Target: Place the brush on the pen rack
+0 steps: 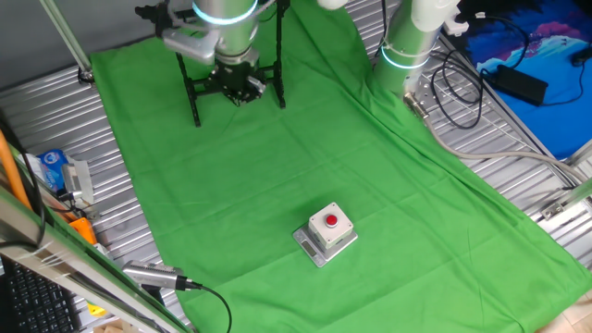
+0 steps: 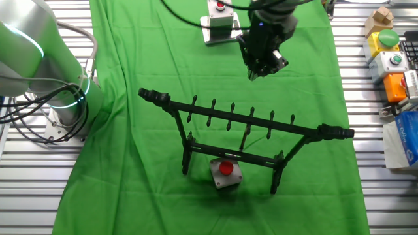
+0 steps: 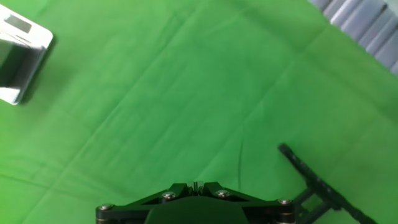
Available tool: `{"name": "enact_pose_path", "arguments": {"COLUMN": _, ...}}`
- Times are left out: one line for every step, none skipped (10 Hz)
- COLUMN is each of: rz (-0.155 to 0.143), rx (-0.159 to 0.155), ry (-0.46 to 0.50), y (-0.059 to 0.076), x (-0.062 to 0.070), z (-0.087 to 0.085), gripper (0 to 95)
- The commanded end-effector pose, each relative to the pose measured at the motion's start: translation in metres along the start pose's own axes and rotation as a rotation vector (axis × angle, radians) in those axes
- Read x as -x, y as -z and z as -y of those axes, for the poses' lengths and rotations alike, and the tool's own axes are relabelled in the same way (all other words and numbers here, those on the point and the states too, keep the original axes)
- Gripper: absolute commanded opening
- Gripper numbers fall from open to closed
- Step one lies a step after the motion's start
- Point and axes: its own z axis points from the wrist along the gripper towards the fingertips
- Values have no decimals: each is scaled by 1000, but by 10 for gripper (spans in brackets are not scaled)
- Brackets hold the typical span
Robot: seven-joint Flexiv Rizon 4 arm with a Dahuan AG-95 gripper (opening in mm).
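The pen rack (image 2: 307,132) is a black frame with a pegged top bar, standing on the green cloth. It also shows behind the hand in one fixed view (image 1: 192,97), and one of its feet shows in the hand view (image 3: 309,178). A thin dark rod, which looks like the brush (image 2: 245,138), hangs down from a middle peg, longer than the pegs beside it. My gripper (image 2: 253,75) hovers over the cloth beside the rack, apart from it. It also appears in both fixed views (image 1: 245,92). In the hand view (image 3: 196,185) its fingers meet with nothing between them.
A grey box with a red button (image 2: 224,171) sits under the rack. A second button box (image 1: 326,231) stands further out on the cloth, also seen in the hand view (image 3: 18,56). A silver cabled cylinder (image 1: 153,276) lies at the cloth's edge. The arm's base (image 2: 52,78) and coloured boxes (image 2: 392,59) flank the cloth.
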Motion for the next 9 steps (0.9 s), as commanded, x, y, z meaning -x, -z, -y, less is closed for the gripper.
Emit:
{"name": "enact_pose_path", "arguments": {"rz": 53, "rx": 34, "ry": -21, "y": 0, "x": -2, "z": 0, "gripper": 0}}
{"name": "enact_pose_path", "arguments": {"rz": 51, "rx": 30, "ry": -22, "y": 0, "x": -2, "z": 0, "gripper": 0}}
{"name": "enact_pose_path", "arguments": {"rz": 51, "rx": 29, "ry": -16, "y": 0, "x": -2, "z": -1, "gripper": 0}}
{"name": "enact_pose_path", "arguments": {"rz": 50, "rx": 28, "ry": -10, "y": 0, "x": -2, "z": -1, "gripper": 0}}
{"name": "enact_pose_path", "arguments": {"rz": 50, "rx": 28, "ry": -10, "y": 0, "x": -2, "z": -1, "gripper": 0}}
{"name": "enact_pose_path", "arguments": {"rz": 50, "rx": 29, "ry": -7, "y": 0, "x": -2, "z": -1, "gripper": 0}}
{"name": "enact_pose_path", "arguments": {"rz": 50, "rx": 29, "ry": -6, "y": 0, "x": -2, "z": -1, "gripper": 0}}
{"name": "enact_pose_path", "arguments": {"rz": 52, "rx": 31, "ry": 1, "y": -1, "x": -3, "z": -1, "gripper": 0}}
{"name": "enact_pose_path", "arguments": {"rz": 53, "rx": 40, "ry": 13, "y": -1, "x": -3, "z": -1, "gripper": 0}}
